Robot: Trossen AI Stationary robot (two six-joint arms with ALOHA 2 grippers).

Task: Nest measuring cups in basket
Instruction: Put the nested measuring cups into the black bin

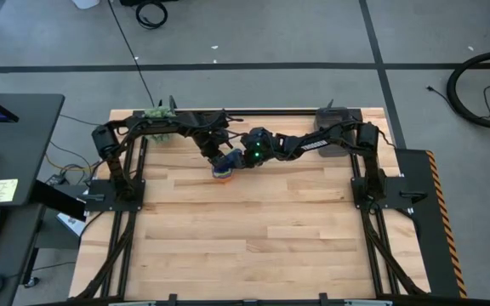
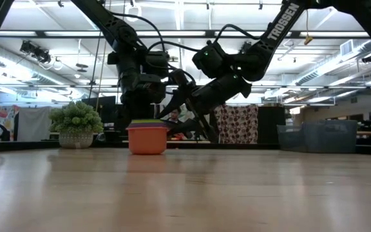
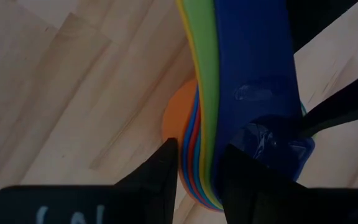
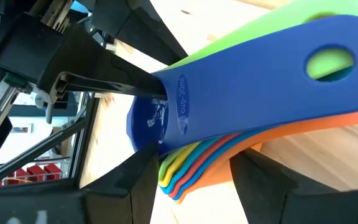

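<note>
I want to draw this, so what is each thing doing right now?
measuring cups: nested in one stack, standing on the table, dark blue on top.
left tool: shut on the measuring cups at their rims.
right tool: open, astride the handles.
plant: upright.

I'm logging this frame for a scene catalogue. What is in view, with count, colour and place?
measuring cups: one nested stack, orange outermost, dark blue on top, far middle of the table
plant: one, green in a pale pot, far left corner
table: one, light wood
bin: one, grey, far right corner of the table, right in the low view
left gripper: one, dark, fingers astride the stacked cup walls
right gripper: one, dark, open around the stacked handles
</note>
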